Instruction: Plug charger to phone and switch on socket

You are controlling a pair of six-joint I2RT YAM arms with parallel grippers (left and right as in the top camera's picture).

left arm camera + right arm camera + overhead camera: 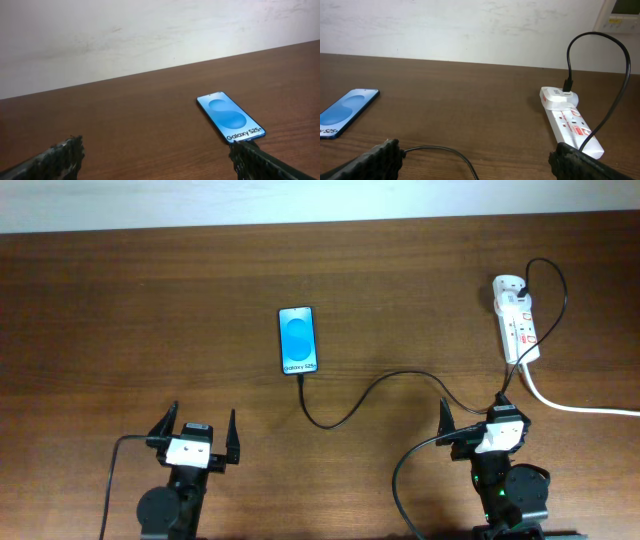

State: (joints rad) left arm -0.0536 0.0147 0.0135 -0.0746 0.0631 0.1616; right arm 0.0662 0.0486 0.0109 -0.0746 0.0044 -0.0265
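Note:
The phone [298, 340] lies flat on the table with its blue screen lit, showing "Galaxy" text; it also shows in the left wrist view [230, 116] and the right wrist view [345, 112]. The charger's thin black cable [370, 394] runs from the phone's near end, where its plug [299, 379] sits, in a curve to the white adapter on the socket [516, 318], [571, 119]. My left gripper [194, 431] is open and empty, near the front edge, short of the phone. My right gripper [480, 418] is open and empty, just in front of the socket.
The socket's thick white cord [580, 408] runs off to the right edge. The brown wooden table [130, 330] ends at a pale wall at the back. Each arm's own black cable trails off the front.

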